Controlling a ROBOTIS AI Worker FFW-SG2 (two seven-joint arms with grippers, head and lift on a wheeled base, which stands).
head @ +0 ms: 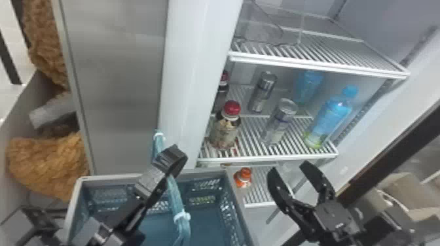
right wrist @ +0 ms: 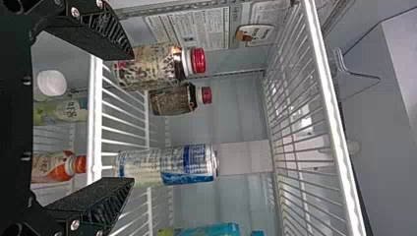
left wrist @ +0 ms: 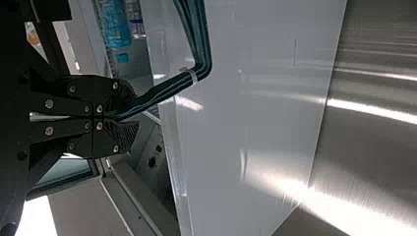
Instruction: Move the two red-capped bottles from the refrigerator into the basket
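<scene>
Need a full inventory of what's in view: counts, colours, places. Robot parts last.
Red-capped bottles: two, dark, left on middle shelf, one behind the other
Cans: two, silver and blue, middle shelf
Blue bottle: one, right on middle shelf
Blue item: one, behind it, shape unclear
Orange-capped bottle: one, lower shelf
White cap: one, lower level
Wire shelves: at least three, white, refrigerator
Basket: one, blue-grey, before refrigerator
Cord: teal, above basket
Fluffy items: at least two, brown, far left
Left gripper: one, black, shut on cord
Right gripper: one, black, open, before shelves
</scene>
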